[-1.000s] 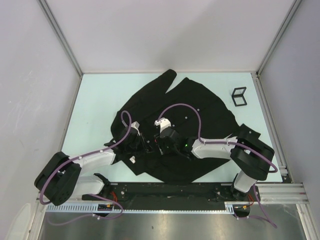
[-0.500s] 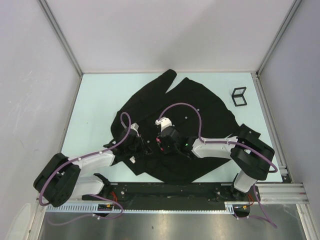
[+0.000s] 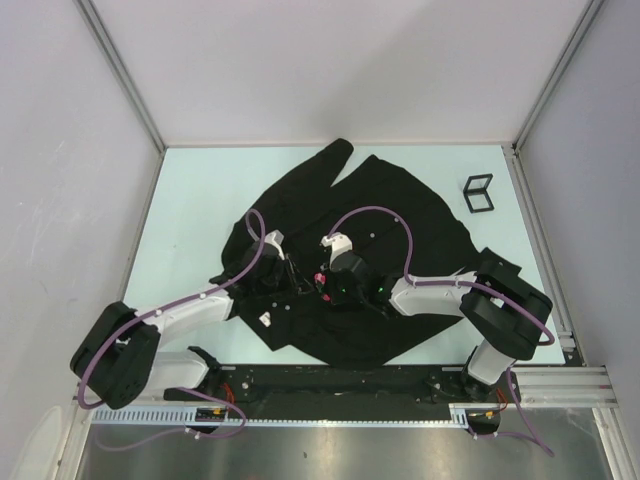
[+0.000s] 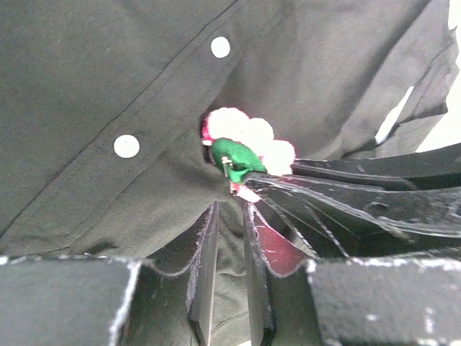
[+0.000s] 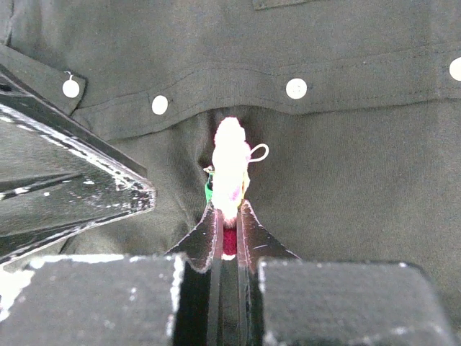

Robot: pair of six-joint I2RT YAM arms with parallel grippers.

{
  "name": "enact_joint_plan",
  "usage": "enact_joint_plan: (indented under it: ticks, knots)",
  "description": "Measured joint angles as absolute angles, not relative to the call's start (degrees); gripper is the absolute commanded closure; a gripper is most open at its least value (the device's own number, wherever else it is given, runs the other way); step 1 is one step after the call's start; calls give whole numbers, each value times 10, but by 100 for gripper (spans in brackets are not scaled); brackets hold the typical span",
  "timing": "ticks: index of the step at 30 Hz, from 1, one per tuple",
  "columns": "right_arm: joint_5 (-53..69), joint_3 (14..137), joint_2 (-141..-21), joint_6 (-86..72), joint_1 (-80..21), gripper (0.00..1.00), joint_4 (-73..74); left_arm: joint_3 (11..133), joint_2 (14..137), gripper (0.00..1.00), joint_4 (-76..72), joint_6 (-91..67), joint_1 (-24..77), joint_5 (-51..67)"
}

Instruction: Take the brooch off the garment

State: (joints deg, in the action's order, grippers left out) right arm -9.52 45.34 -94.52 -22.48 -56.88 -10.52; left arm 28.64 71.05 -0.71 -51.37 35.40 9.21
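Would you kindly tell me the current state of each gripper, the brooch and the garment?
Right gripper: shut on the brooch, pinching its near edge.
Left gripper: slightly open and empty, above the garment just beside the brooch.
Brooch: against the cloth, which puckers around it; whether its pin is free cannot be told.
Garment: lying crumpled on the table, button side up.

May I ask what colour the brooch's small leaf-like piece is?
Green: the leaf-like piece on the brooch, clearest in the left wrist view.
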Motion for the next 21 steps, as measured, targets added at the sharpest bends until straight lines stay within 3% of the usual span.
enact_joint_plan:
  ticks: [13, 21]
  knots:
    - [-84, 439, -943, -246, -556, 100, -125, 320, 780, 77, 1, -503, 354, 92]
    - [-71, 437, -943, -251, -548, 92, -128, 325, 822, 85, -16, -499, 354, 96]
